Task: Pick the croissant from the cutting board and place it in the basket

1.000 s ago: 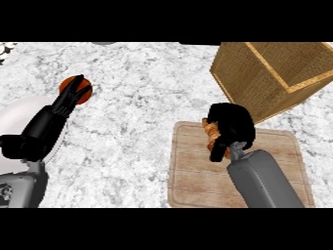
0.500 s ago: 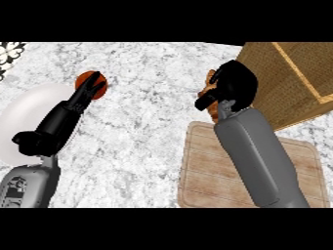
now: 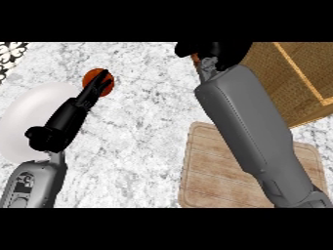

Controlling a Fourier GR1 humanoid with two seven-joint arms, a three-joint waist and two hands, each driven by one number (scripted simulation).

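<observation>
up near the view's top, the right hand (image 3: pixel 216 51) curls around the croissant (image 3: pixel 196 57), only a small orange-brown sliver showing, beside the woven basket (image 3: pixel 299 83) and well clear of the cutting board (image 3: pixel 219 171). left hand (image 3: pixel 90 95) rests with straight fingers.

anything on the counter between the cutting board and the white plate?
Head view: nothing lies there, only bare marble counter between the cutting board and the white plate. The left robot hand overlaps the plate's right side.
</observation>
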